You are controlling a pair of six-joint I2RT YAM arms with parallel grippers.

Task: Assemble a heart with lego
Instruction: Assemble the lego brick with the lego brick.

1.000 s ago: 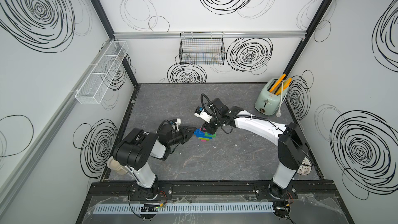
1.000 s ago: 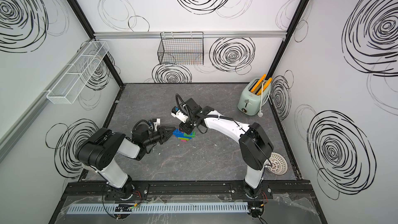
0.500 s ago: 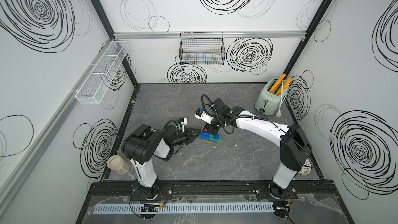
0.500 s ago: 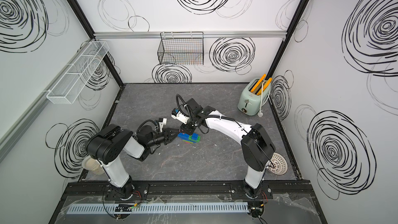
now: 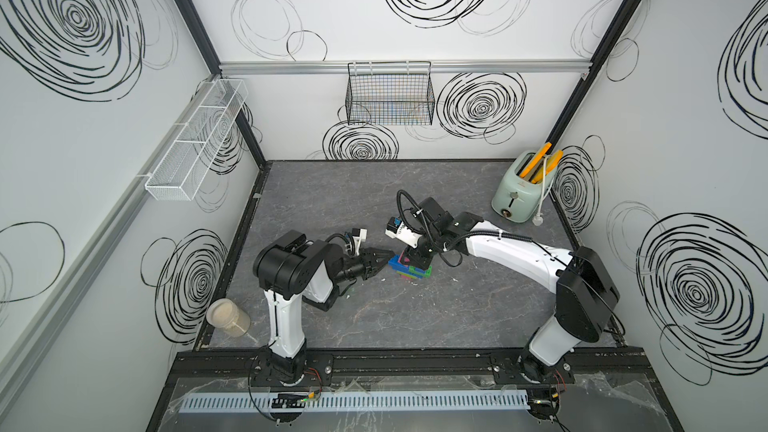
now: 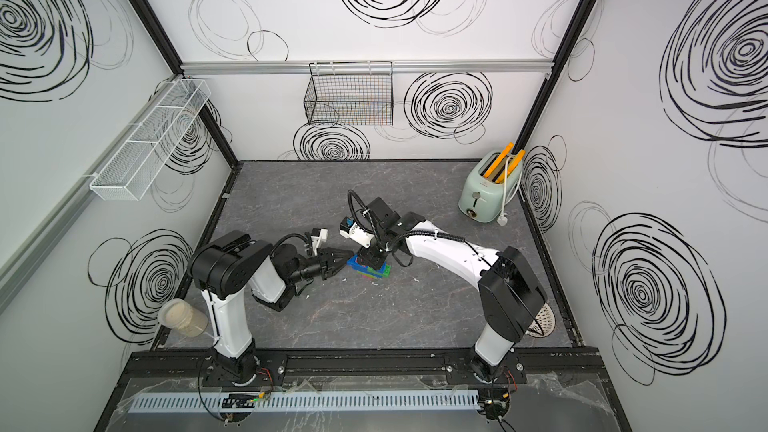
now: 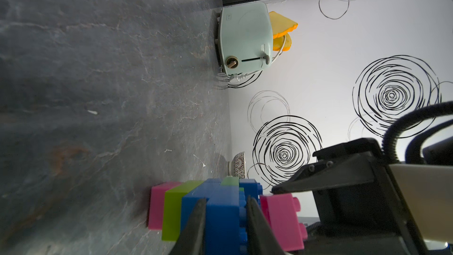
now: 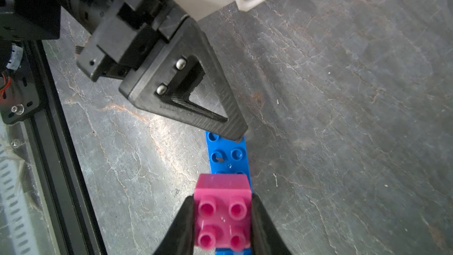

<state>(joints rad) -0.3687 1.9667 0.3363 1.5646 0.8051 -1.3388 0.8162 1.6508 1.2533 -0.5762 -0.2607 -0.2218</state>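
Observation:
The partly built heart (image 5: pixel 409 271) of joined lego lies on the dark floor in both top views, with blue, green, lime and pink rows (image 6: pixel 371 271). My left gripper (image 7: pixel 225 202) reaches in from the left and is shut on its blue brick (image 7: pixel 223 219), next to a lime brick (image 7: pixel 172 212) and a pink end brick (image 7: pixel 157 207). From above, my right gripper (image 8: pixel 221 199) is shut on a pink square brick (image 8: pixel 223 214) that sits over the blue row (image 8: pixel 226 155). The left gripper (image 8: pixel 239 136) touches that row's far end.
A mint toaster (image 5: pixel 521 189) with orange slices stands at the back right. A jar (image 5: pixel 228 317) lies at the front left edge. A black wire basket (image 5: pixel 390 95) and a white rack (image 5: pixel 195 139) hang on the walls. A patterned bowl (image 6: pixel 544 320) sits behind the right arm's base.
The left arm has swung in and stretched to the right. The bricks and both grippers have shifted slightly right and toward the front. Both grips look unchanged.

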